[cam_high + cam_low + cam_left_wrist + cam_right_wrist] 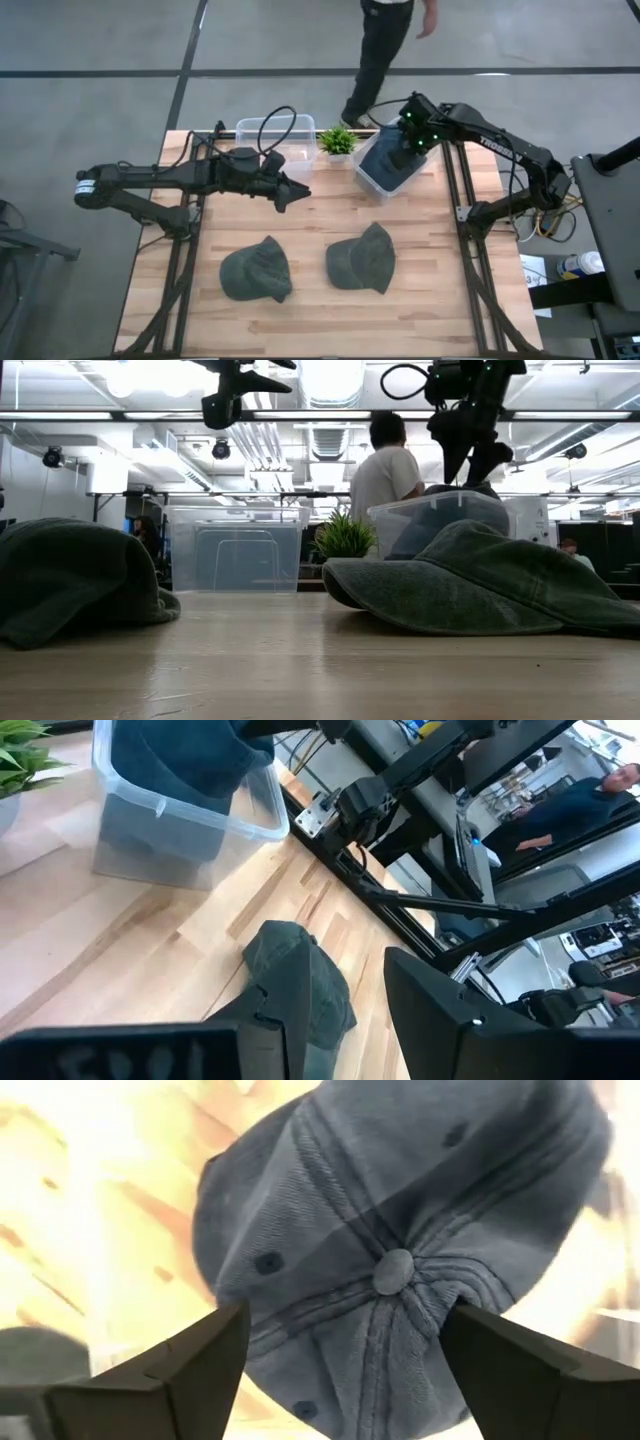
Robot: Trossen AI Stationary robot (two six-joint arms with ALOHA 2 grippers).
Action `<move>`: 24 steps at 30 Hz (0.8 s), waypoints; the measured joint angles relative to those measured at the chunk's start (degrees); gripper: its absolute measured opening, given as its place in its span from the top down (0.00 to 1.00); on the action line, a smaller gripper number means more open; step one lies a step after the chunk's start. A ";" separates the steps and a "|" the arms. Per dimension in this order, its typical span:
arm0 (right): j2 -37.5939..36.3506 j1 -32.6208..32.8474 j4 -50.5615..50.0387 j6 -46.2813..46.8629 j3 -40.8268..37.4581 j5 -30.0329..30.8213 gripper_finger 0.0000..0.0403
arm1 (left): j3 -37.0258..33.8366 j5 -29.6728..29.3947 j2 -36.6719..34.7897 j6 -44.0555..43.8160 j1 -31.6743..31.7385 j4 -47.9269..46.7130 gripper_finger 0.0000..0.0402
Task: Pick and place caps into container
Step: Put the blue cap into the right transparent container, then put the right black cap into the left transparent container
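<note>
A slate-blue cap (400, 1230) lies crown up in the clear container (372, 185) at the table's far right. My right gripper (340, 1320) hangs open right above it, a finger on either side of the crown and clear of it. Two olive caps (257, 270) (362, 260) rest on the table's near half, apart from each other. My left gripper (298, 192) is held in the air over the table's middle, open and with nothing in it. The right olive cap (300, 980) shows beyond its fingers.
A second clear container (275, 135) stands at the far edge left of a small potted plant (338, 142). A person (385, 50) stands just beyond the far edge. Bare wood lies between the two olive caps and the containers.
</note>
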 joint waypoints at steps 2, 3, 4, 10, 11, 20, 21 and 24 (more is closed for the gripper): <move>-0.22 0.00 -0.72 -0.29 0.89 1.76 0.20 | 0.00 -0.01 0.00 -0.67 0.01 -0.14 0.70; -0.32 0.00 -1.14 -0.29 1.51 3.05 0.20 | 0.00 -0.01 0.00 -1.13 0.00 -0.37 0.70; -0.46 0.00 -1.54 -0.39 2.14 4.49 0.19 | 0.00 -0.03 0.00 -1.89 0.00 -0.65 0.70; -2.73 0.13 -0.40 -4.08 5.05 12.11 0.21 | 0.00 -1.02 0.00 -7.49 0.33 -3.63 0.70; -3.30 0.13 -0.02 -4.62 5.37 12.91 0.22 | 0.00 -0.99 0.00 -8.22 0.32 -3.85 0.70; -7.08 0.80 1.93 -7.27 8.79 9.11 0.42 | 0.45 -0.34 0.00 -16.08 0.26 -8.15 0.70; -7.48 1.27 2.04 -7.18 9.41 8.06 0.46 | 0.78 0.33 0.00 -16.14 0.12 -9.03 0.70; -8.84 3.93 2.45 -7.18 11.25 6.39 0.58 | 2.17 1.80 0.00 -16.21 -0.57 -11.20 0.74</move>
